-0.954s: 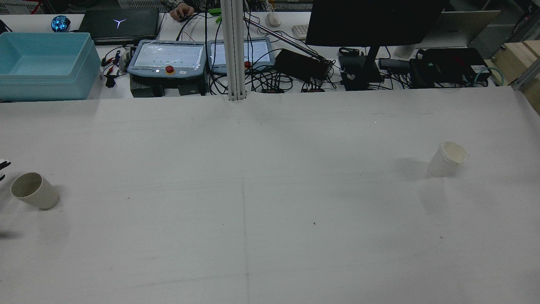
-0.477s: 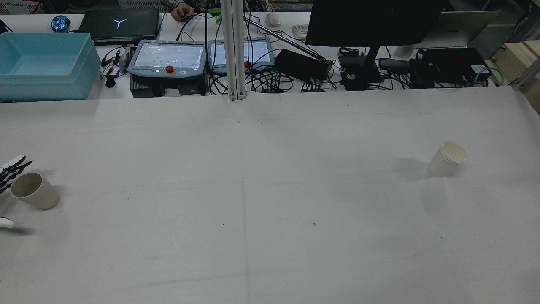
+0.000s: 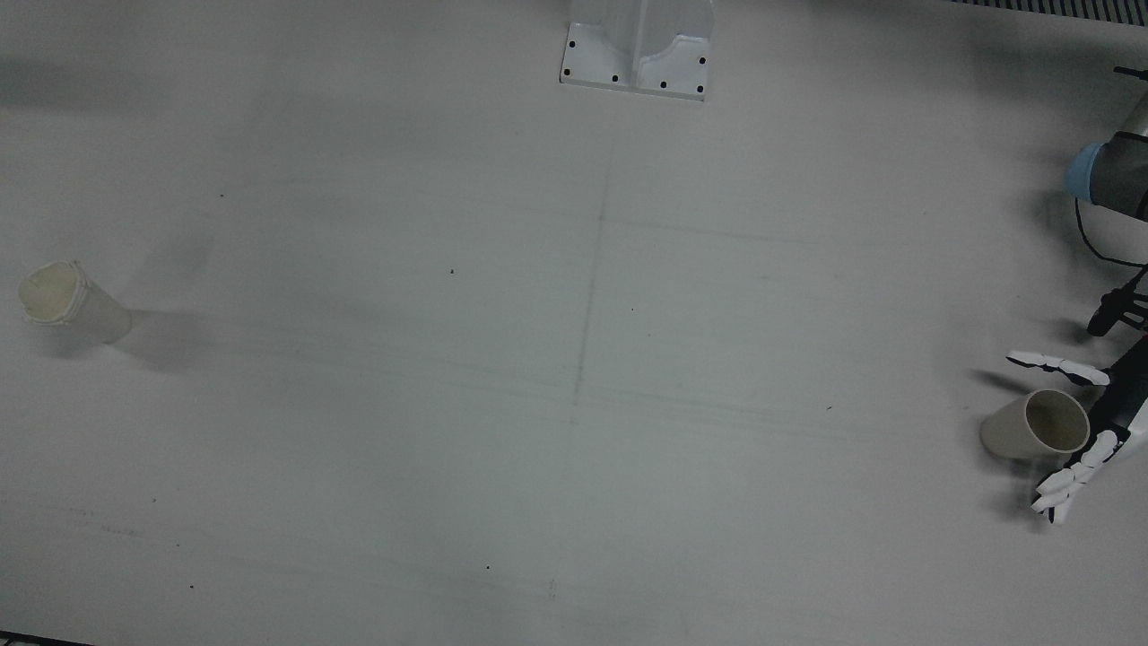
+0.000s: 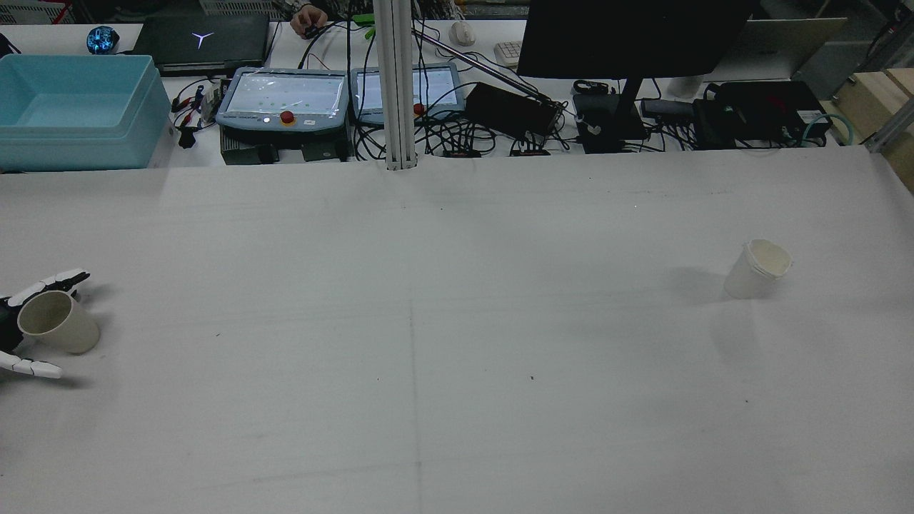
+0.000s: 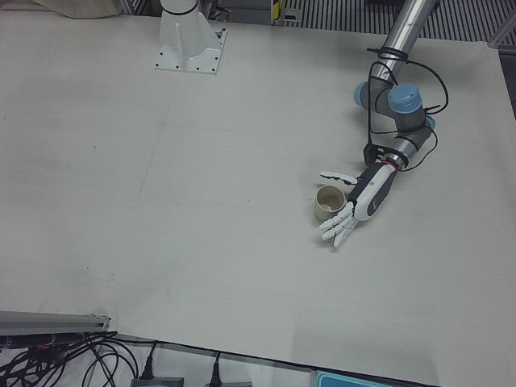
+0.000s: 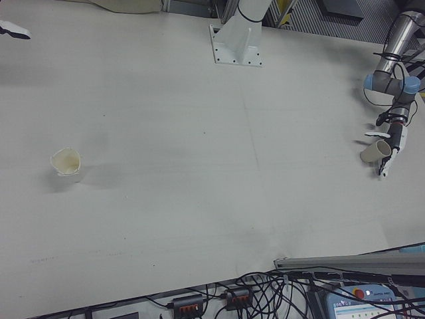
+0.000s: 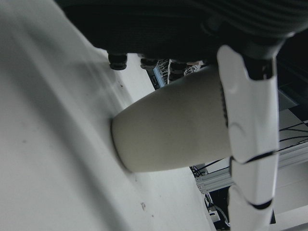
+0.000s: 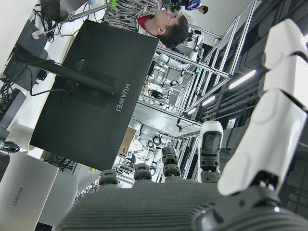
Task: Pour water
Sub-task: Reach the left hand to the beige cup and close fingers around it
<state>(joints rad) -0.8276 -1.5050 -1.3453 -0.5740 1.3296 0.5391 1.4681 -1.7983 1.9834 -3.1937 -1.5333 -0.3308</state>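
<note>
Beige cup [image 5: 329, 202] standing upright at the table's [image 3: 574, 359] left edge, left hand [image 5: 361, 200] spread around it.
Plain and slightly tapered, its mouth open upward; what it holds cannot be made out. White fingers [image 3: 1073, 474] flank it on two sides, apart, none clearly pressing its wall. White cup [image 4: 757, 268], with a crumpled rim, stands well apart near the right edge. Right hand [image 8: 192, 192] shows in its own view and at the right-front view's edge, fingers extended, holding nothing.
</note>
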